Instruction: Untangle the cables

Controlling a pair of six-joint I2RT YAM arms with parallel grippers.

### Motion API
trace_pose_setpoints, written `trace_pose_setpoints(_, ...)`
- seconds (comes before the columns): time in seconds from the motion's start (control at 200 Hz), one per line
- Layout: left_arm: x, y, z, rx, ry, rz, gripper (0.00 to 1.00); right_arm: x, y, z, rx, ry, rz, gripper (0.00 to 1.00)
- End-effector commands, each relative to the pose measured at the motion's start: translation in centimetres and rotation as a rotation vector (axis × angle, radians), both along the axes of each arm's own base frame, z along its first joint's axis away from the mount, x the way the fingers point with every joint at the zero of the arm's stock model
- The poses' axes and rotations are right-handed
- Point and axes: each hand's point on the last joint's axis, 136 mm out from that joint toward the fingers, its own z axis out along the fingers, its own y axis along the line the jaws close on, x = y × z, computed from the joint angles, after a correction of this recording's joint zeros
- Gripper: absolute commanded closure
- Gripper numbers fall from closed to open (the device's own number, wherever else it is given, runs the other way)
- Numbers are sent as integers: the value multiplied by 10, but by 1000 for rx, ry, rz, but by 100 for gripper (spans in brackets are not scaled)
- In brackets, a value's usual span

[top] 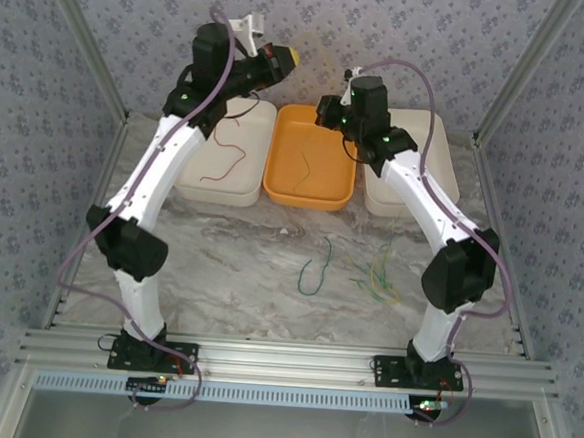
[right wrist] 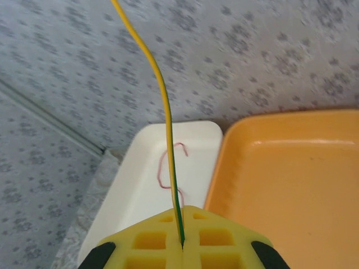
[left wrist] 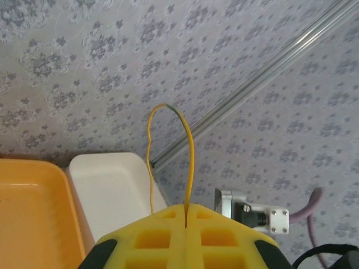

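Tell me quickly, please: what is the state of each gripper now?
Left gripper: closed, pinching a thin yellow cable.
Right gripper: closed, pinching a thin yellow-green cable.

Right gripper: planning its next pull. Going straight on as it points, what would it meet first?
Probably the patterned wall, beyond the yellow-green cable the right gripper pinches; depth is unclear.

place: robot lab cell | evidence: aluminium frame (top: 282,357); patterned backdrop walls (top: 406,26); marble-look table (top: 234,260)
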Motion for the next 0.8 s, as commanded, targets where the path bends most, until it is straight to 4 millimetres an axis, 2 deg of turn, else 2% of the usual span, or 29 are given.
trace_pose_setpoints(0.0,8,-17,-7,64,-7,-11,100,3,-12,-57,-20,221,-26,100)
trace_pose_setpoints(0.115,36,-30,-42,120,43,-5,100,6,-19,-95,-38,359,-31,100)
trace_pose_setpoints(0.265,80,-35,-103,157,118,54,99,8,-32,-139,-32,520,-65,100)
trace_pose_setpoints(0.305,93,-31,-123,158,156,81,86,9,-34,-149,-32,553,-68,100)
trace_pose_setpoints(0.38,111,-25,-156,142,231,104,49,15,-38,-165,-26,595,-84,100)
trace_pose_setpoints(0.455,118,-21,-179,134,294,103,30,24,-38,-178,-11,627,-91,100)
trace_pose_setpoints(0.47,118,-19,-183,142,305,108,19,25,-38,-182,-9,638,-92,100)
trace_pose_setpoints(0.49,118,-17,-187,156,318,116,14,26,-38,-185,-11,648,-93,100)
trace_pose_setpoints(0.61,113,1,-196,237,350,166,10,32,-34,-204,-31,713,-94,100)
trace_pose_setpoints(0.794,102,25,-177,285,352,214,10,35,-32,-229,-29,773,-113,100)
